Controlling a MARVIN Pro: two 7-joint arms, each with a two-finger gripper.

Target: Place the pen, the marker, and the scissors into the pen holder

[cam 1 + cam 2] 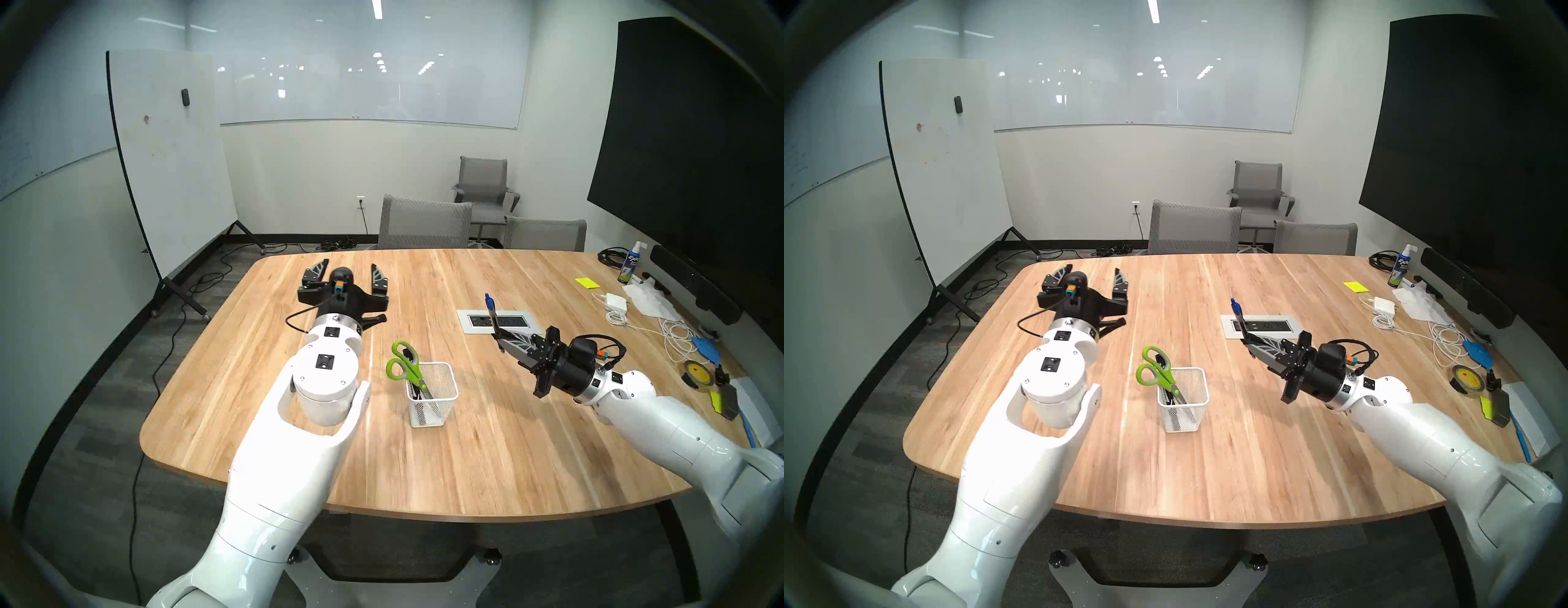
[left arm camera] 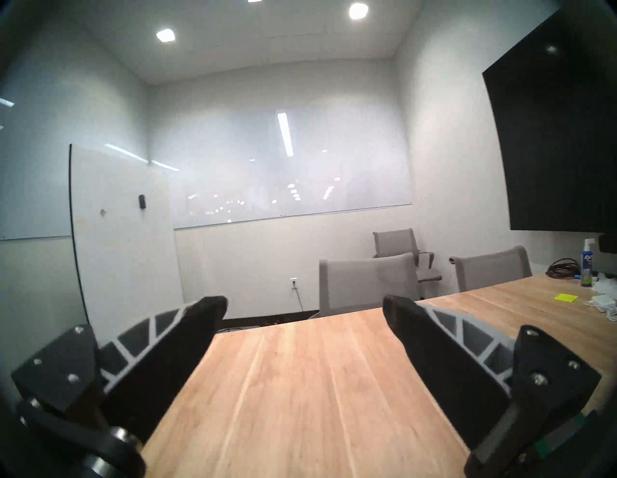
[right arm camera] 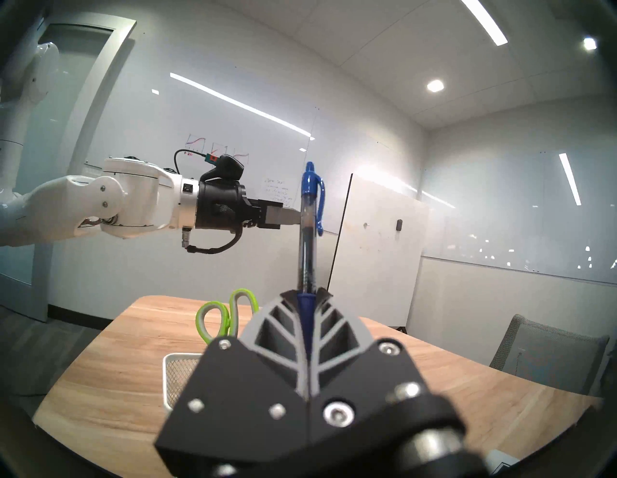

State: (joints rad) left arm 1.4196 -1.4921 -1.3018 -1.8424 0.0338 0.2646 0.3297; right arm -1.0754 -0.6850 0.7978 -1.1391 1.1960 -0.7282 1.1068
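Note:
The white mesh pen holder (image 1: 437,409) (image 1: 1187,416) stands mid-table, nearer the front edge. The green-handled scissors (image 1: 402,361) (image 1: 1154,370) stand in it, blades down. Beside them a black barrel, the marker (image 1: 409,353), pokes from the holder, mostly hidden. My right gripper (image 1: 500,337) (image 3: 305,295) hovers right of the holder, shut on the blue pen (image 1: 491,312) (image 3: 309,233), which points up. My left gripper (image 1: 348,267) (image 2: 303,303) is open and empty above the far left of the table. The holder (image 3: 173,374) and scissors (image 3: 217,313) also show low in the right wrist view.
A power outlet panel (image 1: 498,320) is set in the table behind the right gripper. The right side holds a spray bottle (image 1: 630,265), charger with cables (image 1: 615,299), sticky notes (image 1: 587,282) and a tape roll (image 1: 695,371). Grey chairs (image 1: 424,220) line the far edge.

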